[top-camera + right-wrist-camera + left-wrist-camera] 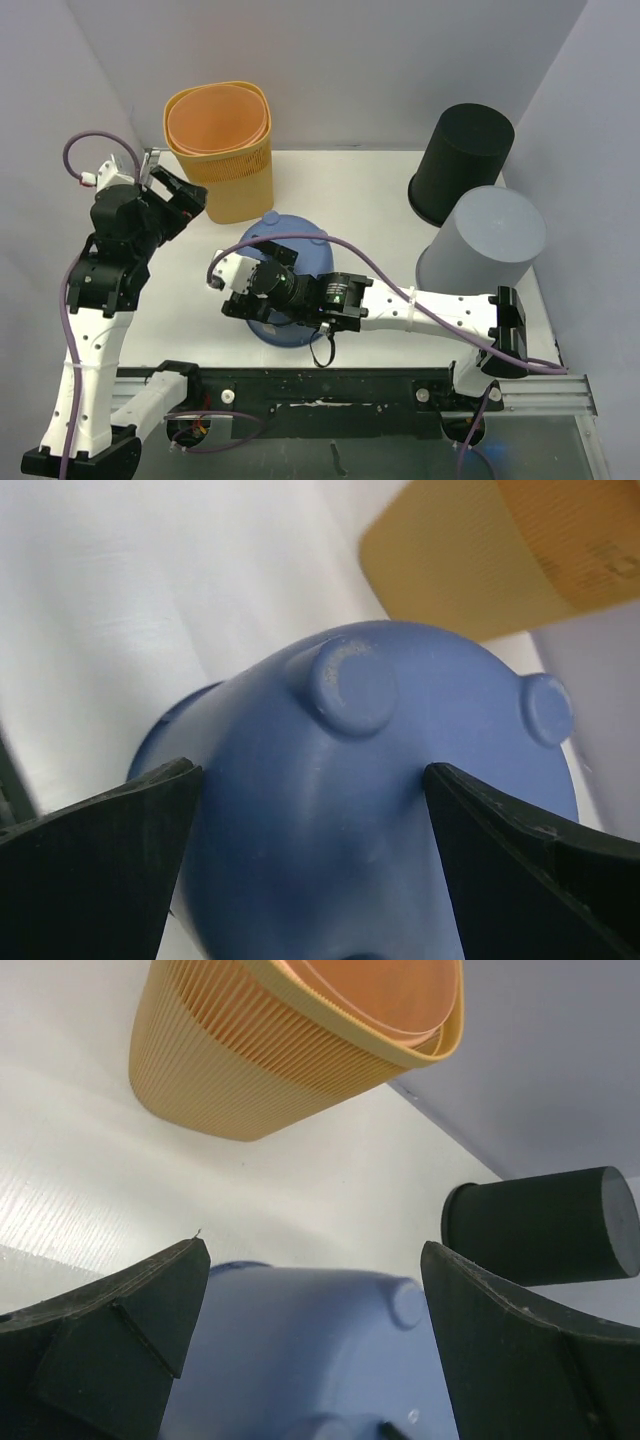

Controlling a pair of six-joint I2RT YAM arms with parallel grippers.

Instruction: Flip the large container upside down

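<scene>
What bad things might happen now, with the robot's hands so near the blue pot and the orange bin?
1. The right gripper has its open fingers on either side of the blue container; leaving crookedly might tip it.
2. The right arm's purple cable drapes over that container and might snag it.
3. The open left gripper hangs close to the upright orange bin; a swing might knock it.

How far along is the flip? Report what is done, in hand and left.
Done: the blue container stands bottom-up on the table. In hand: the right gripper straddles it, jaws wide, not gripping. The left gripper hangs open, apart from it. Left: probably only drawing that right gripper clear.
</scene>
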